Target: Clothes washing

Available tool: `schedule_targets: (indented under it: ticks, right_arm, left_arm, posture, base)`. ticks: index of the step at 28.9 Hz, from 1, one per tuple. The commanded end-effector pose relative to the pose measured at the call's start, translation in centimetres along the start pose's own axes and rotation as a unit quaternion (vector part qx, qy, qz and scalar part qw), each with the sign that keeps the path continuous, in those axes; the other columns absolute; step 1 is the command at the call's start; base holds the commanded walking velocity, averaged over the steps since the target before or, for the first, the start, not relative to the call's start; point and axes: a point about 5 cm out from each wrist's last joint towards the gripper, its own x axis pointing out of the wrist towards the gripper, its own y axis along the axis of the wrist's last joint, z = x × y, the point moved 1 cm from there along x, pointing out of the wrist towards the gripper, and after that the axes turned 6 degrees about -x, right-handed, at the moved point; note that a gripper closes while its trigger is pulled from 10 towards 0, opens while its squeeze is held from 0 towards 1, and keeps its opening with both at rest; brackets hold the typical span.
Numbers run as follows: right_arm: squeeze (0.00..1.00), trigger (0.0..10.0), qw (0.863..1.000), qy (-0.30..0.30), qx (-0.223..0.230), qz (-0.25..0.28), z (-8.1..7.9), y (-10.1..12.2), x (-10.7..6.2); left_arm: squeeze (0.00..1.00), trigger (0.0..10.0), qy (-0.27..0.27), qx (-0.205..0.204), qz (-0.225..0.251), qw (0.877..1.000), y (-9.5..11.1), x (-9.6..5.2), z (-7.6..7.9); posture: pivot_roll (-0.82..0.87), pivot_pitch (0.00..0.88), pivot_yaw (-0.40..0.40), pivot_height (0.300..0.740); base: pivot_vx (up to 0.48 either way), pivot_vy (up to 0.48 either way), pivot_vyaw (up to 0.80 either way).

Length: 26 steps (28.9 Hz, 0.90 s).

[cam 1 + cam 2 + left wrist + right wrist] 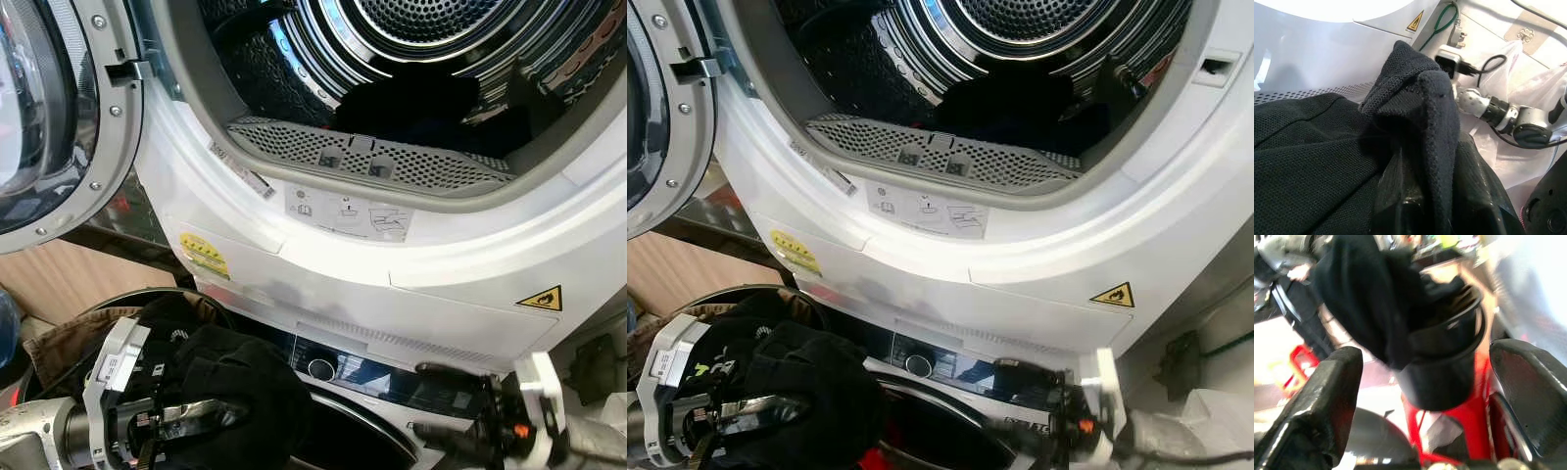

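Draping in thick folds over the left claw (186, 416), a black knitted garment (230, 392) hangs low at the robot's left, its fine mesh weave and one upright fold clear in the left wrist view; the claw is clamped on the cloth. Below it stands one black bucket (1447, 367) with more dark cloth spilling over its rim, set on something red. Above, one white dryer (392, 264) fills the scene, its round door (44, 117) swung open to the left and its steel drum (411, 39) holding dark clothes behind a perforated grey lint filter (367, 157). One yellow warning sticker and one yellow rating label sit on the white front. The right claw (1425, 396), low at the right, has its two fingers spread wide with nothing between them.
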Motion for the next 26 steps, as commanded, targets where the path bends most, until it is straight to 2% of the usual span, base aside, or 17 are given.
schedule_targets:
  ticks: [1, 2, 3, 4, 6, 7, 8, 13, 16, 18, 20, 22, 26]
  right_arm:
    - [1.0, 10.0, 1.0, 0.028, -0.012, -0.001, -0.7, 0.8, 0.6]
    - [1.0, 10.0, 0.999, 0.037, -0.013, 0.005, -0.9, 1.0, 0.9]
    - [1.0, 10.0, 0.998, 0.064, -0.01, 0.015, -1.6, 1.4, 2.0]
    - [1.0, 10.0, 0.998, 0.064, -0.01, 0.015, -1.6, 1.4, 2.0]
    - [1.0, 10.0, 0.994, 0.104, -0.013, -0.002, -2.6, 1.0, 3.6]
    - [1.0, 10.0, 0.994, 0.104, -0.013, -0.002, -2.6, 1.0, 3.6]
    - [1.0, 10.0, 0.992, 0.121, -0.015, -0.01, -3.1, 0.7, 4.7]
    - [1.0, 10.0, 0.992, 0.124, -0.015, -0.004, -3.2, 0.6, 5.8]
    - [1.0, 10.0, 0.994, 0.112, -0.017, 0.001, -3.0, 0.6, 6.5]
    - [1.0, 10.0, 0.999, 0.025, -0.036, 0.009, -1.0, 0.5, 7.8]
    - [1.0, 10.0, 0.997, -0.048, -0.053, 0.005, 0.7, 0.3, 8.7]
    - [1.0, 10.0, 0.998, -0.044, -0.043, 0.006, 0.6, 0.2, 8.9]
    - [1.0, 10.0, 0.999, -0.002, -0.025, 0.023, -0.7, 0.4, 9.5]
  left_arm:
    - [0.0, 10.0, -0.005, 0.005, -0.003, 1.0, 0.0, 0.1, -0.1]
    - [0.0, 10.0, -0.006, 0.005, -0.003, 1.0, -0.1, 0.2, -0.1]
    - [0.0, 10.0, -0.013, 0.003, -0.005, 1.0, -0.1, 0.4, -0.3]
    - [0.0, 10.0, -0.013, 0.003, -0.005, 1.0, -0.1, 0.4, -0.3]
    - [0.0, 10.0, -0.022, -0.002, -0.01, 1.0, -0.3, 0.8, -0.6]
    - [0.0, 10.0, -0.022, -0.002, -0.01, 1.0, -0.3, 0.8, -0.6]
    - [0.0, 10.0, -0.025, -0.004, -0.012, 1.0, -0.5, 1.0, -0.8]
    - [0.0, 10.0, -0.027, -0.006, -0.012, 1.0, -0.5, 1.3, -1.1]
    - [0.0, 10.0, -0.031, -0.005, -0.012, 0.999, -0.6, 1.7, -1.3]
    - [0.0, 10.0, -0.035, -0.006, -0.011, 0.999, -0.6, 1.9, -1.4]
    - [0.0, 10.0, -0.036, -0.006, -0.01, 0.999, -0.8, 2.1, -1.5]
    - [0.0, 10.0, -0.037, -0.006, -0.009, 0.999, -0.8, 2.2, -1.5]
    - [0.0, 10.0, -0.035, -0.004, -0.003, 0.999, -0.7, 2.4, -1.6]
  posture:
    - [0.05, 0.061, 0.014, 0.74]
    - [0.05, 0.061, 0.014, 0.74]
    - [0.05, 0.064, 0.015, 0.74]
    - [0.05, 0.064, 0.015, 0.74]
    - [0.04, 0.063, 0.015, 0.74]
    - [0.04, 0.063, 0.015, 0.74]
    - [0.04, 0.063, 0.016, 0.74]
    - [0.05, 0.061, 0.017, 0.74]
    - [0.05, 0.057, 0.017, 0.74]
    - [0.05, 0.052, 0.015, 0.74]
    - [0.05, 0.05, 0.015, 0.74]
    - [0.05, 0.05, 0.015, 0.74]
    - [0.05, 0.058, 0.011, 0.74]
  base:
    - [0.0, 0.0, 0.0]
    - [0.0, 0.0, 0.0]
    - [0.0, 0.0, 0.0]
    - [0.0, 0.0, 0.0]
    - [0.0, 0.0, 0.0]
    - [0.0, 0.0, 0.0]
    - [0.0, 0.0, 0.0]
    - [0.0, 0.0, 0.0]
    - [0.0, 0.0, 0.0]
    - [0.0, 0.0, 0.0]
    - [0.0, 0.0, 0.0]
    - [0.0, 0.0, 0.0]
    - [0.0, 0.0, 0.0]
